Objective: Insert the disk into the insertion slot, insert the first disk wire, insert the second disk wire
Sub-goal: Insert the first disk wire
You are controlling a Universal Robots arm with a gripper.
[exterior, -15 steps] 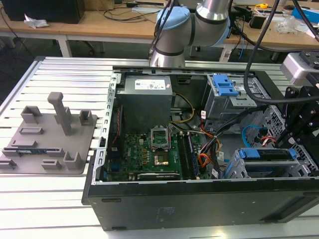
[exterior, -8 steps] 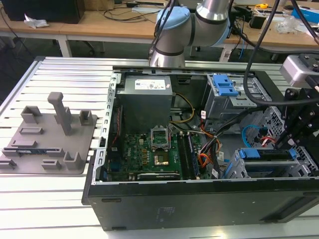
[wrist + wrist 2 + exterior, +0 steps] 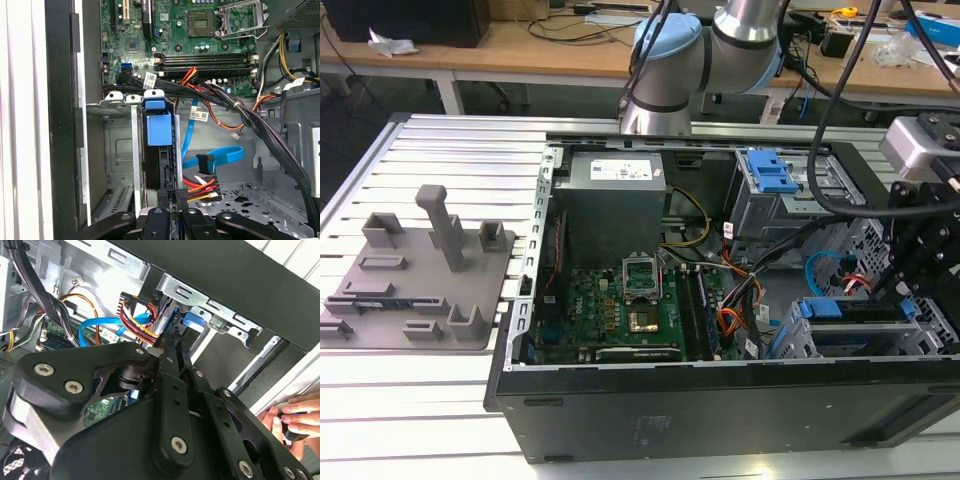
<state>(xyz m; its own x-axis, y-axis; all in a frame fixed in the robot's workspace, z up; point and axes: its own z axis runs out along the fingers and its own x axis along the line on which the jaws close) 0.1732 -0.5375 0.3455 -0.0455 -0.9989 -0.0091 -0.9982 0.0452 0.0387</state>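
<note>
The gripper point(image 3: 169, 199) is clenched on the black plug of the coloured wire point(image 3: 201, 186). In the first wrist view the plug sits between the two fingertips, and its red, yellow and orange strands go out to one side. In the second wrist view, taken from behind the black linkage, the fingers point(image 3: 175, 357) run close together up to the same strands.

The plug is at the end of the disk point(image 3: 159, 131) that is nearest to the gripper. Whether it is pushed fully in, I cannot tell. The disk sits inside the slot point(image 3: 134, 150), seen edge-on between grey metal rails, and its blue carrier points toward the motherboard point(image 3: 200, 50).

The blue wire point(image 3: 222, 154) curves just beside the disk. Its plug hangs apart from the disk and touches nothing that I can see. In the second wrist view this wire passes behind the coloured one.

The exterior view shows the whole open case point(image 3: 720, 410). There the gripper hangs over the corner at the exterior view's right, and the disk lies in the slot just under it, near the case's front wall. A grey tray point(image 3: 420, 270) lies on the table point(image 3: 410, 410), well apart, at the exterior view's left.

The second wrist view also shows a person's hand point(image 3: 292, 417) at the outer edge of the case.
</note>
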